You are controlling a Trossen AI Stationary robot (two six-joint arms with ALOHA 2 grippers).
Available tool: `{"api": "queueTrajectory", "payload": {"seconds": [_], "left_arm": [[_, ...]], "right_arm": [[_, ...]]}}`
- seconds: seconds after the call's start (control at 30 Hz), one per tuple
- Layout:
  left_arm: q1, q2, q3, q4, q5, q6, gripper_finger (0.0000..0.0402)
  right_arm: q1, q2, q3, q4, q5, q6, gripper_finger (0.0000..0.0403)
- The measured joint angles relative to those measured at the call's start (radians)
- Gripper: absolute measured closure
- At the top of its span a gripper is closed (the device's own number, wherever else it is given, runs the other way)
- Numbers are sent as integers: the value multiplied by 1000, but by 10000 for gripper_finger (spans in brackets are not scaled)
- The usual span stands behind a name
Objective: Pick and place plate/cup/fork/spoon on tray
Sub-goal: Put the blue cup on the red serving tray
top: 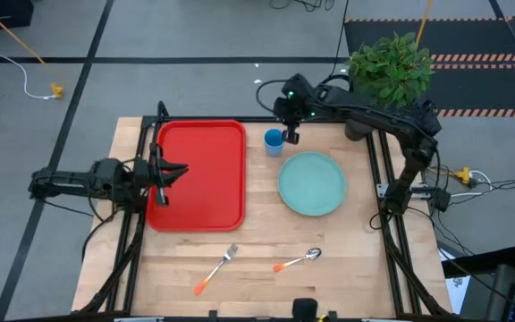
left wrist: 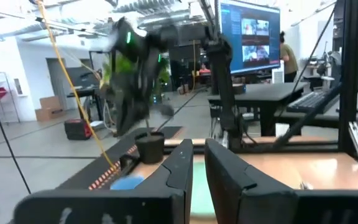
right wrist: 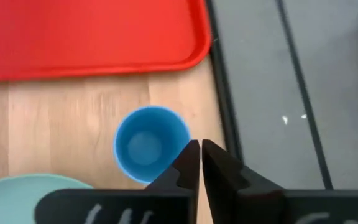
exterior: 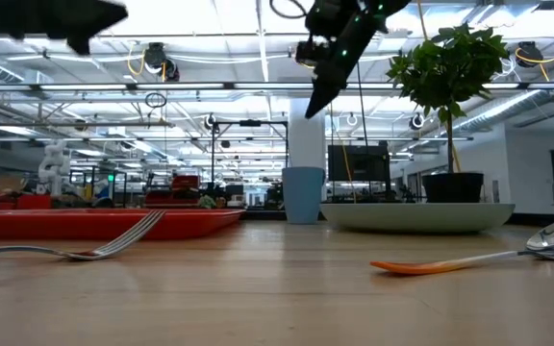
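The red tray (top: 197, 174) lies flat on the table's left half. The blue cup (top: 274, 139) stands upright on the table by the tray's far right corner. The teal plate (top: 312, 183) lies flat to the right of the tray. The fork (top: 217, 266) and the spoon (top: 298, 260) lie near the front edge. My right gripper (top: 290, 134) is shut and empty, high above the table next to the cup (right wrist: 149, 146), as the low view shows (exterior: 317, 101). My left gripper (top: 164, 172) is slightly open and empty, above the tray's left rim.
A potted plant (top: 390, 67) stands at the table's far right corner, behind the right arm. Bare wood lies between the tray, the plate and the cutlery. The tray's red floor (right wrist: 92, 31) holds nothing.
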Motion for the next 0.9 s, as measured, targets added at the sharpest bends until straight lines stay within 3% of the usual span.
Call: {"api": "queueTrajectory", "payload": {"seconds": [0.27,0.43,0.6,0.9], "left_arm": [[0,306,353,-183,0,35,355],[0,467,502,-289,1,81,355],[0,568,553,-339,7,102,355],[0,623,553,-370,8,182,355]], "right_arm": [[0,79,-1,-42,-95,-27,342],[8,90,-2,-54,-174,-39,313],[26,89,-14,-61,-218,-54,291],[42,90,-190,108,-216,-70,266]]}}
